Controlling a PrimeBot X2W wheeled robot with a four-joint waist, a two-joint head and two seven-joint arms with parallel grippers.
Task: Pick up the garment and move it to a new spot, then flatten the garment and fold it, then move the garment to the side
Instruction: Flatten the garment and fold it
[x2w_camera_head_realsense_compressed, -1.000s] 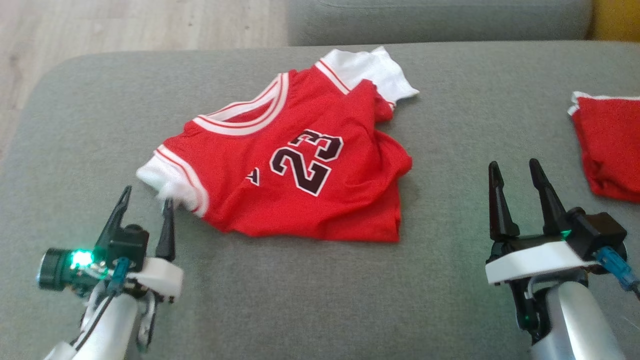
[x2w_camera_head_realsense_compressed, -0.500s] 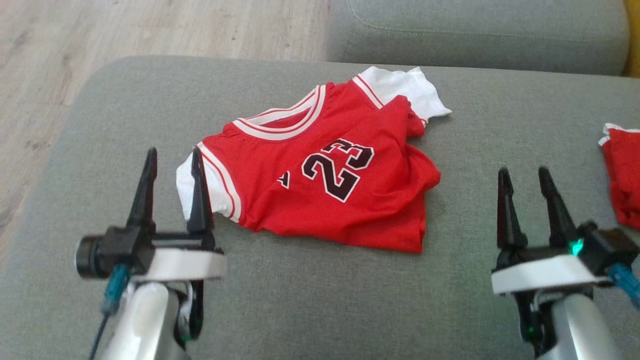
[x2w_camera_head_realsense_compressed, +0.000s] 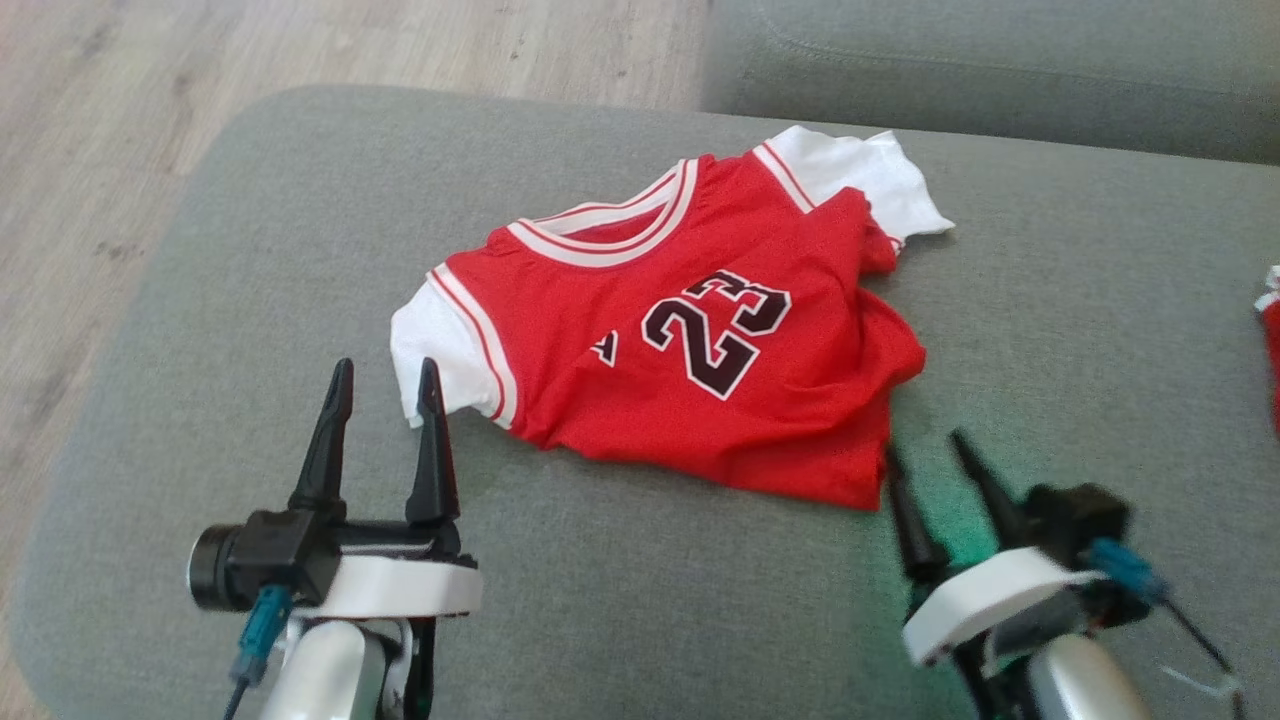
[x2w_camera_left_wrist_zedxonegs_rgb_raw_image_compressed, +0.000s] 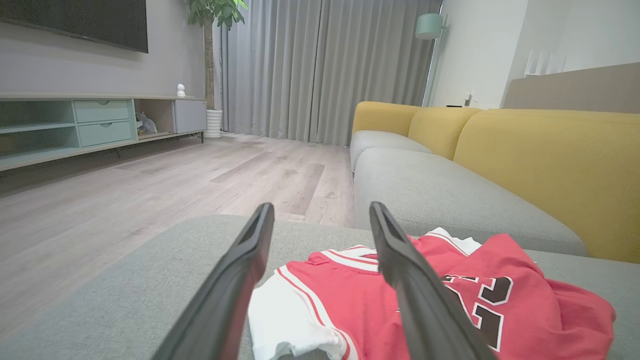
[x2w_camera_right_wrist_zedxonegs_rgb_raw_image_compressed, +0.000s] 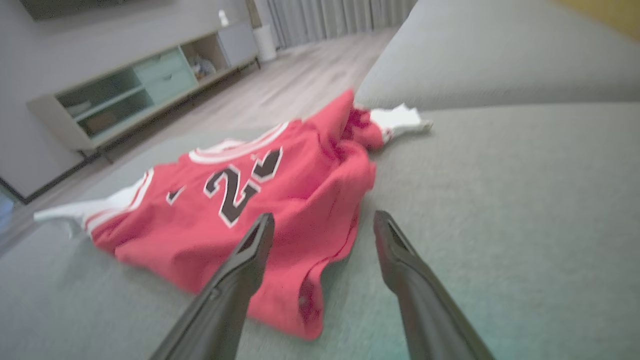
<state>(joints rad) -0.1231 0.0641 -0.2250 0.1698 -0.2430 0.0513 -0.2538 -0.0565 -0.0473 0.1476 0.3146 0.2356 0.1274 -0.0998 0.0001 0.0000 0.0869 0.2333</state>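
Garment: a red jersey (x2w_camera_head_realsense_compressed: 690, 360) with white sleeves, striped trim and a dark number 23 is being seen lying front-up and rumpled near the middle of the grey sofa seat (x2w_camera_head_realsense_compressed: 230, 260); the side toward the right pincer is being bunched into folds.
Left pincer: the left pincer (x2w_camera_head_realsense_compressed: 386, 366) is being held with its two dark fingers apart and nothing between them; it is being hung just beside the near white sleeve (x2w_camera_head_realsense_compressed: 440, 350).
Right pincer: the right pincer (x2w_camera_head_realsense_compressed: 925, 446) is being held wide apart as well, empty, near the lower hem corner (x2w_camera_head_realsense_compressed: 850, 485); it is being blurred in the head view.
Handling: the cloth is being judged light, limp and a little slick, a thin sports knit; it is likely to sag and slide rather than hold a shape.
Where to take hold: the shoulder by the near sleeve and the hem corner are being judged the best spots, one per pincer, so that the jersey hangs spread when lifted.
Surfaces: the seat is being seen as coarse woven fabric, rounded at its edge; pale wood flooring (x2w_camera_head_realsense_compressed: 100, 150) is being seen beyond it.
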